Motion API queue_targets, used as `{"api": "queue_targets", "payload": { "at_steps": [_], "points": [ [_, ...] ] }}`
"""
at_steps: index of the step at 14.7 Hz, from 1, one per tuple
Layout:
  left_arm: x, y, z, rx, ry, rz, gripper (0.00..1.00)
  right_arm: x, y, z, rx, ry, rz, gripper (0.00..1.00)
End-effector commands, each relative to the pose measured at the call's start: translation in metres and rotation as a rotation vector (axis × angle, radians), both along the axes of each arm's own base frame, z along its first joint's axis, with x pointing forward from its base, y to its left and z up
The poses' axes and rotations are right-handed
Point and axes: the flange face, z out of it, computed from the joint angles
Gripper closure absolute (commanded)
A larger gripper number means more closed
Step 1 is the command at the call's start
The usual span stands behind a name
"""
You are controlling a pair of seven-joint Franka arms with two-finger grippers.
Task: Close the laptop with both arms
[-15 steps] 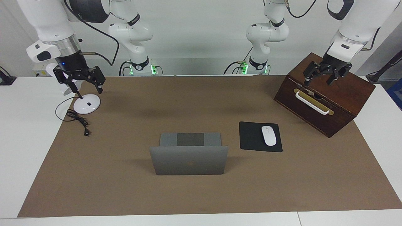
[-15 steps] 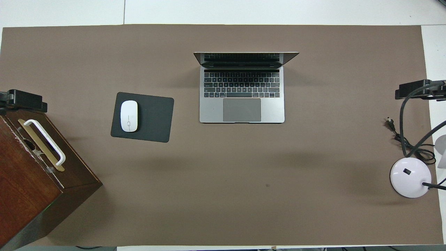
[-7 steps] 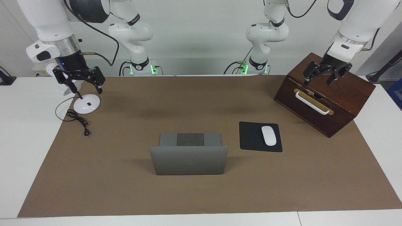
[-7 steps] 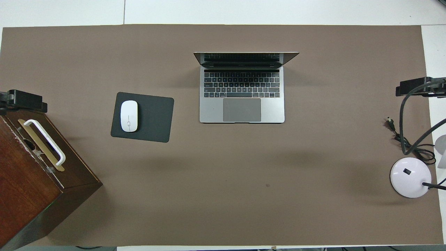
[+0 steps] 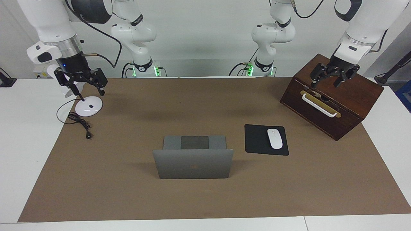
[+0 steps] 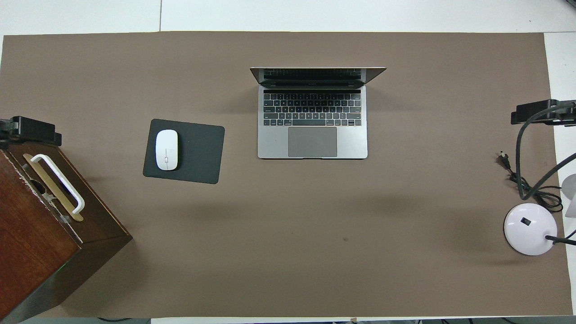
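Observation:
The silver-grey laptop [image 5: 192, 167] stands open in the middle of the brown mat, with its lid about upright and its screen toward the robots. Its keyboard shows in the overhead view [image 6: 312, 121]. My right gripper [image 5: 89, 91] is open and empty, up in front of the white lamp base [image 5: 89, 106] at the right arm's end of the table. It also shows in the overhead view [image 6: 540, 112]. My left gripper [image 5: 325, 84] is open and empty over the wooden box [image 5: 334, 109] at the left arm's end. Both grippers are well apart from the laptop.
A black mouse pad [image 5: 257, 139] with a white mouse [image 5: 275, 138] lies beside the laptop, toward the left arm's end. The box has a white handle [image 5: 319, 105]. A black cable [image 5: 80, 123] trails from the lamp. The brown mat [image 5: 205, 199] covers the table.
Almost nothing: the right gripper has shifted very slightly in front of the lamp. The laptop and the left gripper have not moved.

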Motion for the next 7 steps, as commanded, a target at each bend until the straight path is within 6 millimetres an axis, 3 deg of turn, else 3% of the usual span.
{"api": "queue_targets", "payload": {
  "at_steps": [1, 7],
  "points": [
    [-0.0061, 0.002, 0.0009, 0.01, 0.008, 0.001, 0.0, -0.0061, -0.0034, -0.0007, -0.02, -0.015, 0.031, 0.0],
    [-0.0074, 0.0063, 0.0009, 0.019, 0.016, 0.007, 0.0, -0.0043, -0.0035, 0.0014, -0.028, -0.02, 0.069, 0.0]
  ]
}}
